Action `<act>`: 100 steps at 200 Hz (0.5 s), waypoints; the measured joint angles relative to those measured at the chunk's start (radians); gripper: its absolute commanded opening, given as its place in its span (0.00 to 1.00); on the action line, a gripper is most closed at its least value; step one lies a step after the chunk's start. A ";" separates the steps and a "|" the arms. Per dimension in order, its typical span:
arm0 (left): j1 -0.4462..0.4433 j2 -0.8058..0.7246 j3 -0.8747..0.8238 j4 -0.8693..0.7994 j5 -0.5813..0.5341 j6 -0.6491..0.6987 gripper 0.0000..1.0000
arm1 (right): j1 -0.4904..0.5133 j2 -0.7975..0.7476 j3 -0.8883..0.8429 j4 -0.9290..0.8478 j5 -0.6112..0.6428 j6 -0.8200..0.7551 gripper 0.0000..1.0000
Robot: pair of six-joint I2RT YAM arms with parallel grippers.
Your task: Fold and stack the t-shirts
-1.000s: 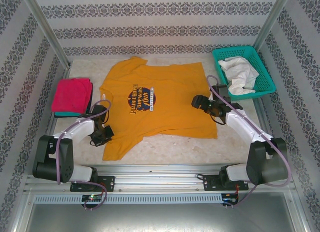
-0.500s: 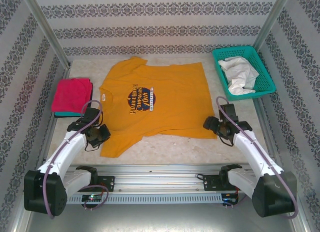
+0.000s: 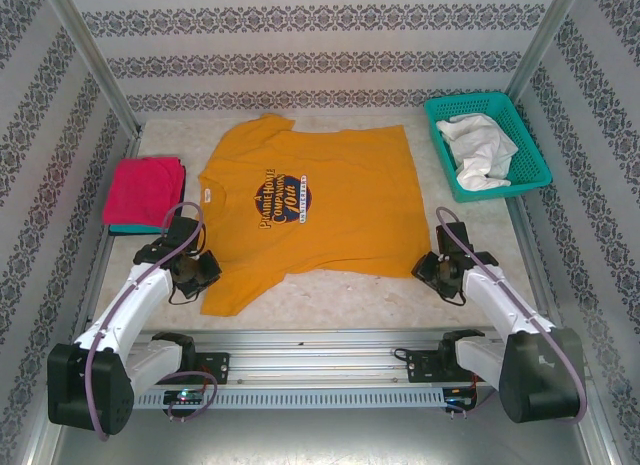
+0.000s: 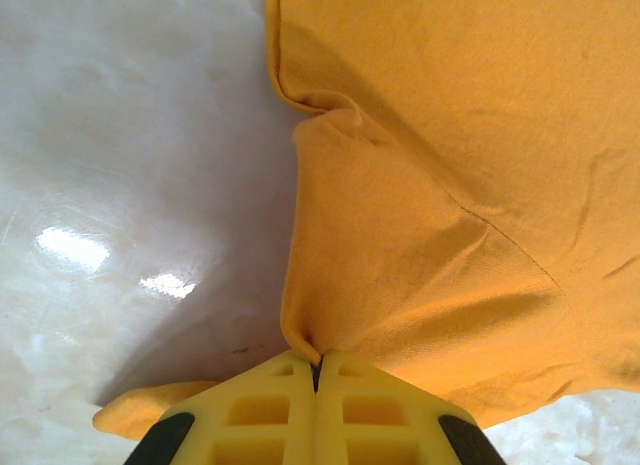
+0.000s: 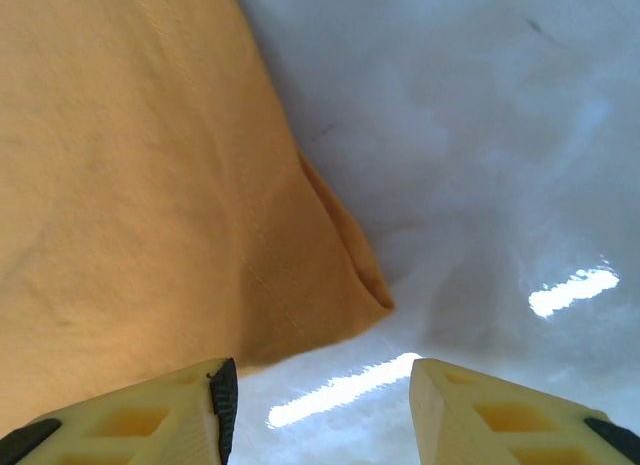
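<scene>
— What have your left fingers got hold of?
— My left fingers are pressed flat together with no gap, and a pinch of the mustard-orange t-shirt is nipped in the seam between them. On the wrist view the cloth rises from that pinch in a taut ridge. Creases fan off to the right of it, and bare desk lies to the left. From above, the pinch sits at the near sleeve.

— And the right?
— My right fingers stand wide apart and hold nothing. The near hem corner lies just ahead of them, its edge turned over a little. One pad hangs over the cloth's rim and the other over shiny desk. I cannot tell whether either pad touches.

— Where is the shirt as a whole?
— It is spread flat in the middle of the desk, collar toward my left and hem toward my right. The dark round logo with its white lettering faces up.

— What else is around?
— At the left edge, a folded magenta t-shirt lies on a strip of teal cloth, close beside my left arm. At the far right corner, a teal lattice basket holds a crumpled white cloth. The basket is near the hem's far corner but not touching it.
</scene>
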State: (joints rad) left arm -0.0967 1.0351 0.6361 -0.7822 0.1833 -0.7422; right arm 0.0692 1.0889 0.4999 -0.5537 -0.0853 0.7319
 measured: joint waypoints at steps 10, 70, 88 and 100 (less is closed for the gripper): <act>0.000 0.000 -0.001 0.001 0.000 -0.001 0.00 | -0.002 0.010 0.007 0.019 -0.005 0.003 0.51; 0.000 0.000 -0.004 0.001 0.000 -0.007 0.00 | -0.015 0.148 0.048 0.109 -0.009 -0.003 0.24; 0.000 0.000 -0.004 0.001 0.000 -0.007 0.00 | -0.015 0.168 0.048 0.119 -0.010 -0.004 0.26; 0.000 0.000 -0.004 0.001 0.000 -0.007 0.00 | -0.016 0.176 0.049 0.118 -0.010 -0.005 0.28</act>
State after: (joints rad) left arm -0.0967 1.0351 0.6323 -0.7815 0.1837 -0.7490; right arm 0.0536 1.2652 0.5491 -0.4355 -0.0948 0.7265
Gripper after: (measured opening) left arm 0.040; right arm 0.263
